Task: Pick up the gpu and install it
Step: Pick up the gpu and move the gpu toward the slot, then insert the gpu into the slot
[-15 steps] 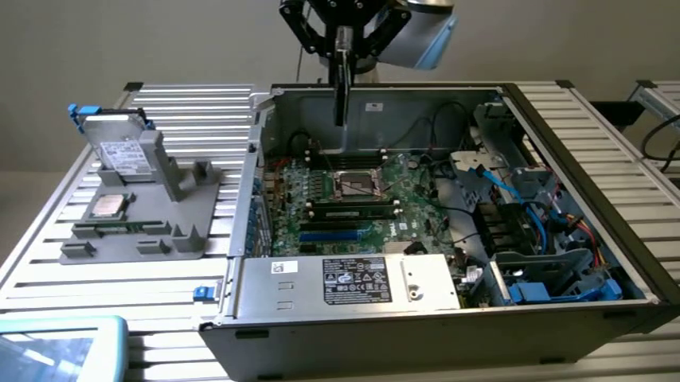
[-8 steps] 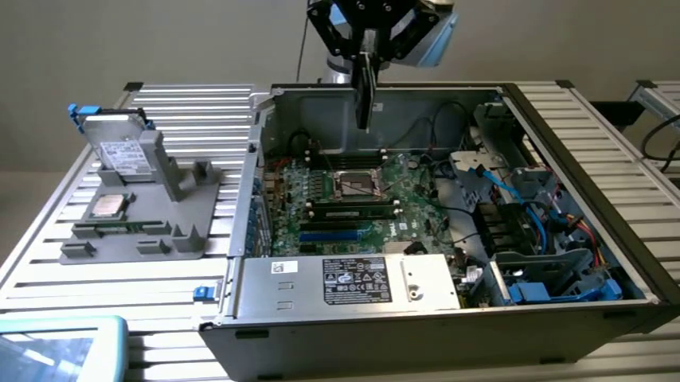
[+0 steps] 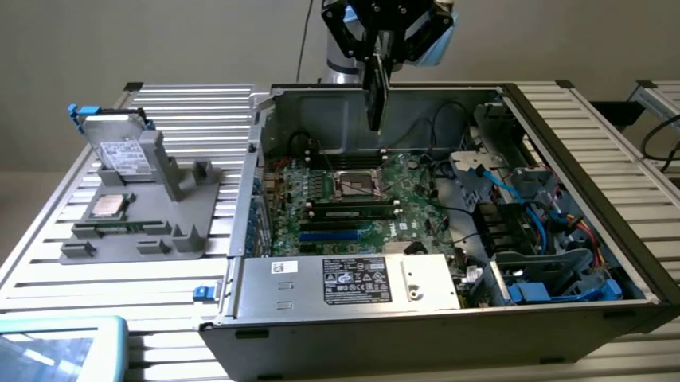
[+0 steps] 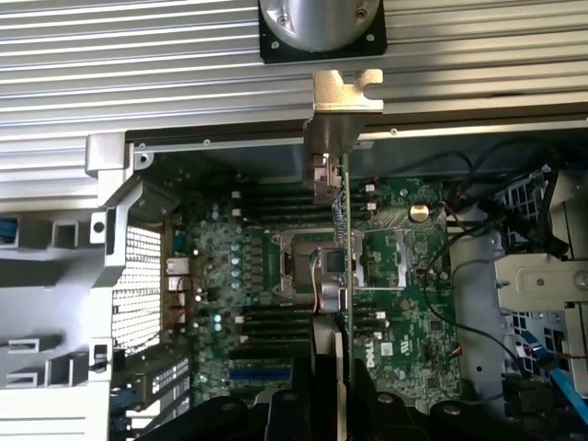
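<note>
Slim black rectangular gpu card (image 3: pixel 375 99), grey-green edged: judged light, stiff, fragile; best taken, as clamped now, by upper edge in black gripper (image 3: pixel 384 52).

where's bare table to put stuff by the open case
Free: slatted table nearer the camera than the grey plastic tray, and on the exterior view's right of the black computer case. Crowded: the case's blue-cabled side, and where the black flat gpu hangs from the gripper.

One gpu (image 3: pixel 375 99), one gripper (image 3: pixel 380 57), one open computer case (image 3: pixel 425 338), one grey fixture (image 3: pixel 133 240), one silver drive (image 3: pixel 123 151) and one processor chip (image 3: pixel 110 205).
</note>
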Motion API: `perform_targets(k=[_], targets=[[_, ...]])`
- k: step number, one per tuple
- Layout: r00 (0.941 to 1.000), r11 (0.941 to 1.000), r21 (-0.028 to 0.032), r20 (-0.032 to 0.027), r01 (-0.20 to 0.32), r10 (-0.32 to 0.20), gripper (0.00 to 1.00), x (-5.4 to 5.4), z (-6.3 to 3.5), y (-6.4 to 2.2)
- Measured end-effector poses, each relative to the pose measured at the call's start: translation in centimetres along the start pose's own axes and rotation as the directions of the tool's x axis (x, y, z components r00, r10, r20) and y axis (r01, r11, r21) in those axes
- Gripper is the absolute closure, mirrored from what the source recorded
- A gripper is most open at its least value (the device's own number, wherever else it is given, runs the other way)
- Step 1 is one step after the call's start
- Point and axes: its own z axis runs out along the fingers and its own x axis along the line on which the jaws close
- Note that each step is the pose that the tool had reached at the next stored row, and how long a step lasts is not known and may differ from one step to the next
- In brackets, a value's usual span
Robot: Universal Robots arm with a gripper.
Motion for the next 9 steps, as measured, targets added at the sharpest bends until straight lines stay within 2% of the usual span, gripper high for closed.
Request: perform_targets(k=[9], targets=[[1.0000,1.0000,-0.0001,0.0000,0.000,0.000,0.73,0.00,0.00,-0.01]])
